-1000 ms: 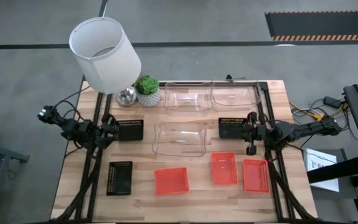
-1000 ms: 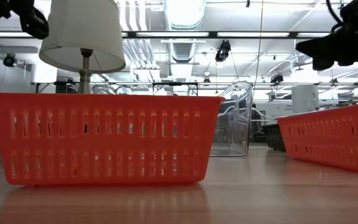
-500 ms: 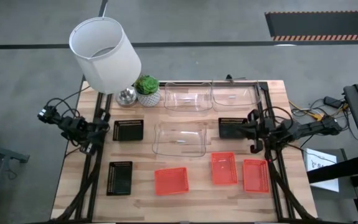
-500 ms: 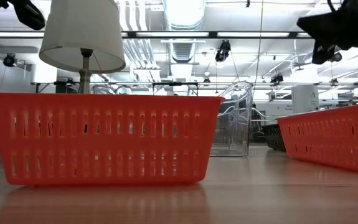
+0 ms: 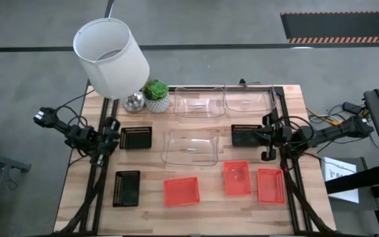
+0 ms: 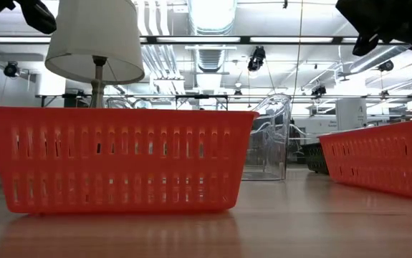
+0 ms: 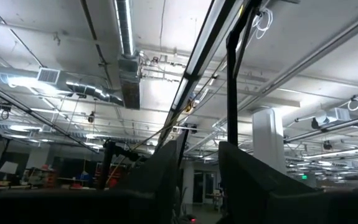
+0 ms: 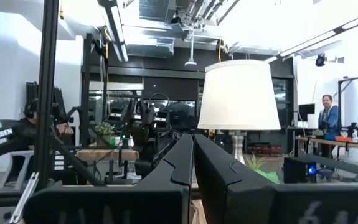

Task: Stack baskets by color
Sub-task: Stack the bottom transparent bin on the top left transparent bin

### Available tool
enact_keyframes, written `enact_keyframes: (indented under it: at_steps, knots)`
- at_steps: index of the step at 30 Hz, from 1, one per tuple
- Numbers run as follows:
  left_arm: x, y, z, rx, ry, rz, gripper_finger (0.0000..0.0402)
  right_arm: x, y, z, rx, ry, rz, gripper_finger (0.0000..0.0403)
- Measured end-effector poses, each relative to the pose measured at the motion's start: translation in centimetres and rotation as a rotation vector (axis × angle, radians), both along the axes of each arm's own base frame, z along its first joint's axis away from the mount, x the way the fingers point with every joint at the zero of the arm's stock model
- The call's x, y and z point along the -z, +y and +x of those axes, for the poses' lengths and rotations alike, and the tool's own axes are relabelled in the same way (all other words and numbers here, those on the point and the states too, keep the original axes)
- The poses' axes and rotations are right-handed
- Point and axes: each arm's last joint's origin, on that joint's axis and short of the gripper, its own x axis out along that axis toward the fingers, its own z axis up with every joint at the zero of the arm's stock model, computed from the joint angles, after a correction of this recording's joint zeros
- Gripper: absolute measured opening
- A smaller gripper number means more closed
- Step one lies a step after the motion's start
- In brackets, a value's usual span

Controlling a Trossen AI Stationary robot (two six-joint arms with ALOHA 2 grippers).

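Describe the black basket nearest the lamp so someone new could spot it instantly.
Start at the white lampshade at the table's far left corner. Just nearer than its base and the small potted plant sits a black basket. Unlike the other left-side black basket, it lies widthwise, beside the central clear basket.

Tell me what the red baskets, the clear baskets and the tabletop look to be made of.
Red baskets: apparently moulded plastic, matte to slightly glossy, with slotted walls in the low view. Clear baskets: seemingly transparent plastic, glossy; the tabletop shows through them. Tabletop: looks like wood, light boards with visible strips and a smooth finish that mirrors a red basket in the low view.
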Motion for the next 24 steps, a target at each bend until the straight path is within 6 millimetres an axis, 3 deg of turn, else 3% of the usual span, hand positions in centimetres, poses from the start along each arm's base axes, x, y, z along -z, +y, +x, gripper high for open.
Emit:
enact_keyframes:
  at_steps: [4,14,24]
  knots:
    - [-0.1,-0.2,0.3,-0.017,-0.022,0.010,0.0102,-0.5,0.4,1.8,0.001,0.090,-0.023,0.0009]
    - [-0.2,-0.4,0.7,-0.085,-0.050,0.078,0.0102,-4.1,1.5,6.8,0.016,0.212,-0.106,0.0009]
    - [-0.2,-0.4,0.8,-0.033,-0.037,0.022,0.0102,-6.1,3.5,11.8,-0.044,0.534,-0.170,0.0009]
